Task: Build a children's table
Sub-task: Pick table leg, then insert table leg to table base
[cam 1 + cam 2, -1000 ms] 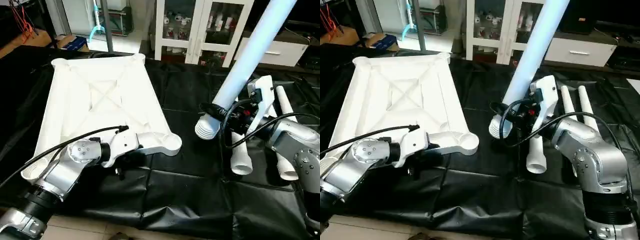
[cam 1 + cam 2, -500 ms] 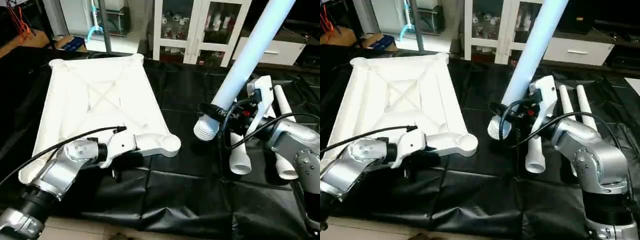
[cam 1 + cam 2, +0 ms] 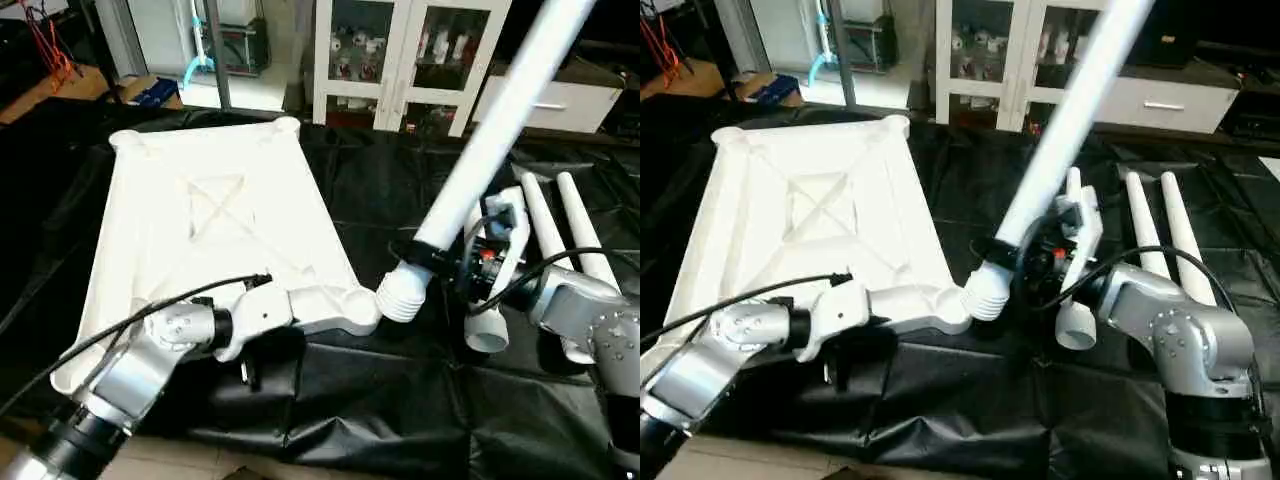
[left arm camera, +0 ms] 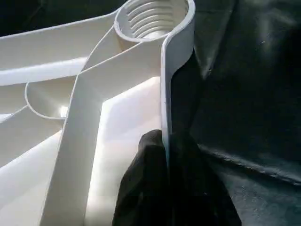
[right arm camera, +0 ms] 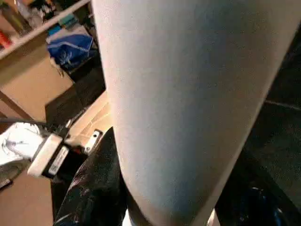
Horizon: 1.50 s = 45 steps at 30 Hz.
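The children's table top (image 3: 200, 220) lies upside down on the black cloth, X-ribbed underside up. My left gripper (image 4: 167, 141) is shut on the top's near rim, one black finger (image 4: 146, 188) on each side of the wall, just short of the near right corner socket (image 3: 355, 305). My right gripper (image 3: 432, 256) is shut on a long white leg (image 3: 480, 150), held tilted. The leg's threaded end (image 3: 400, 295) hangs right beside that socket, touching or nearly touching its outer side. Other legs (image 3: 590, 250) (image 3: 1145, 235) lie on the cloth to the right.
The black cloth (image 3: 380, 400) covers the work surface, whose front edge runs along the bottom of the head views. A white glass-door cabinet (image 3: 400, 50) and a white drawer unit (image 3: 560, 100) stand behind. A cable runs along my left forearm (image 3: 150, 350).
My left gripper has closed on the top's rim. The right arm has swung the leg left and down, bringing its threaded end from well clear of the corner socket to right beside it.
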Motion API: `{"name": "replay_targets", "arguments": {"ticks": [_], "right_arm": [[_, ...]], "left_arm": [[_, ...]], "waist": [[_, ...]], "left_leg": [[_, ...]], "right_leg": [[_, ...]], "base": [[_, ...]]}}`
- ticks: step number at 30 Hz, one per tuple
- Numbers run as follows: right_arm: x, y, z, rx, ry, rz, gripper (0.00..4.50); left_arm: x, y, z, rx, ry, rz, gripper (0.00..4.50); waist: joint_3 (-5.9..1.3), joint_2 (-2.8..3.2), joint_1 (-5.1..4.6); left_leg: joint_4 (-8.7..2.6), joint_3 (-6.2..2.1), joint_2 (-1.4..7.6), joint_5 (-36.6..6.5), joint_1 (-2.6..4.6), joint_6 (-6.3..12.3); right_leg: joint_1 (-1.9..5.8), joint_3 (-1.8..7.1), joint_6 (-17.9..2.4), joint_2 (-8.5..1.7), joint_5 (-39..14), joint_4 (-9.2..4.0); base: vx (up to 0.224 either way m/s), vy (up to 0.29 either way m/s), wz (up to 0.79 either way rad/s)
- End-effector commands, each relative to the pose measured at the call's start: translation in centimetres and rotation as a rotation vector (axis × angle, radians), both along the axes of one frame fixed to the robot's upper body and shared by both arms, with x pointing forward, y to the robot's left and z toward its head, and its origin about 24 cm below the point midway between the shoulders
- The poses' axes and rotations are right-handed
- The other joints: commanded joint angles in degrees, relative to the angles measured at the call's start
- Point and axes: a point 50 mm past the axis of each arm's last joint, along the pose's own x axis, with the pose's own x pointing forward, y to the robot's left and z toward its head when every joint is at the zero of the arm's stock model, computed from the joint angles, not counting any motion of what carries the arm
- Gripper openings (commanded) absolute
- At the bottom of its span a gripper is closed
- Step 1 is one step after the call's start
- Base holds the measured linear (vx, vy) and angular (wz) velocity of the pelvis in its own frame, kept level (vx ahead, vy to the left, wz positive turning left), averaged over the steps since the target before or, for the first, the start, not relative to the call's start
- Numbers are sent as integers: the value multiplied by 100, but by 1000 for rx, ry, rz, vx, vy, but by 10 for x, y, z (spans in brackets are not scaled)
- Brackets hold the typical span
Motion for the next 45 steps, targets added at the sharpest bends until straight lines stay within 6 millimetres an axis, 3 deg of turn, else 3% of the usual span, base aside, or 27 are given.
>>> {"name": "replay_targets", "arguments": {"ticks": [1, 10, 15, 24, 26, 34, 45], "right_arm": [[3, -3, 7, 11, -17, -1, 186], [9, 8, 7, -33, -37, 25, 186], [15, 28, 9, -119, -144, 73, 186], [15, 33, -1, -247, -217, 109, 186], [14, 31, -5, -281, -239, 112, 186], [8, 29, -18, -310, -246, 132, 186], [8, 45, -29, -312, -288, 169, 186]], "left_arm": [[-7, -9, -5, -6, 19, -31, 0], [-9, -12, -2, 1, 24, -26, 0], [-11, -17, -1, -7, 25, -23, 0], [-11, -17, -1, -2, 23, -19, 0], [-12, -17, -2, 3, 22, -19, 0], [-12, -16, -2, 6, 24, -17, 0], [-13, -16, -4, 0, 36, -15, 0]], "waist": [[-294, -13, -43], [-276, -13, -65], [-277, -17, -76], [-283, -33, -68], [-272, -56, -74], [-258, -55, -79], [-225, -72, -105]], "left_leg": [[-471, -131, 326, -956, 77, -31], [-481, -122, 324, -878, 70, 23], [-496, -129, 336, -913, 73, -18], [-499, -118, 344, -773, 67, 53], [-503, -114, 341, -821, 61, 71], [-509, -118, 349, -902, 63, 119], [-533, -126, 352, -1026, 61, 140]], "right_leg": [[227, 346, -833, -496, -1554, -556], [215, 341, -848, -493, -1463, -560], [212, 344, -866, -496, -1376, -555], [232, 353, -919, -505, -1081, -528], [235, 359, -893, -510, -1200, -546], [217, 360, -851, -516, -1370, -570], [195, 366, -803, -518, -1597, -599]], "base": [[0, 0, 0], [0, 0, 0], [0, 0, 0], [0, 0, 0], [0, 0, 0], [0, 0, 0], [0, 0, 0]]}}
